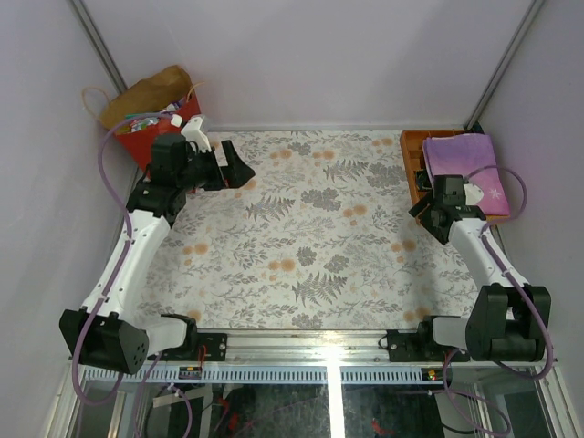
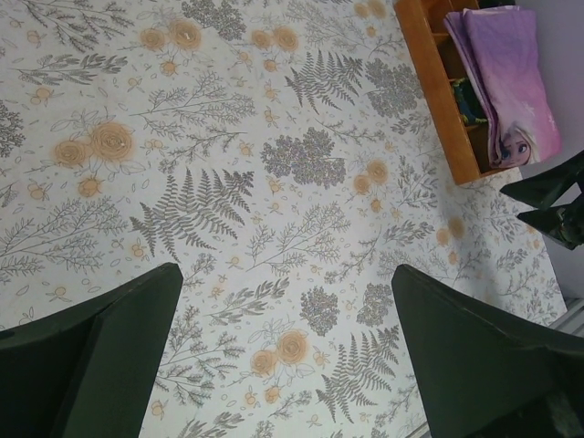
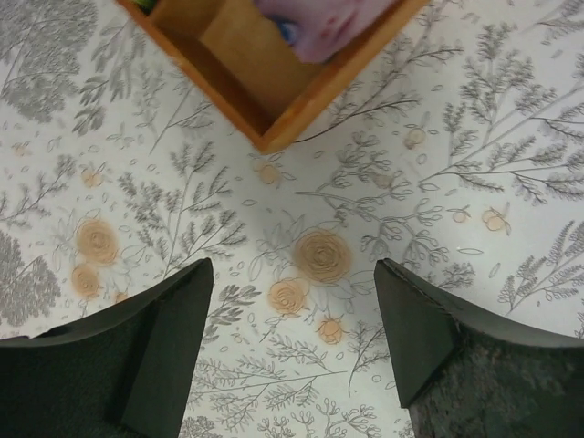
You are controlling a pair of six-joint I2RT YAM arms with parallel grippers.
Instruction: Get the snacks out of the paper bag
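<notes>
Left claw [image 1: 235, 171] gapes wide over the fern-and-flower worktop [image 1: 310, 246], holding nothing. The right claw [image 1: 427, 203] is likewise spread, beside the orange wooden tray [image 1: 409, 146]. The red paper bag [image 1: 151, 105] — snacks [image 1: 146, 121] inside — stands in the far-left corner against pale walls.

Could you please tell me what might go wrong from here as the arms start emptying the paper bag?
1. The paper bag sits in the far-left corner by the wall. A reach in by the open left gripper may tip or push it.
2. Its cord handle loops beside the mouth and could snag a finger.
3. The right gripper, open by the orange tray, looks too far away to steady the bag.
</notes>
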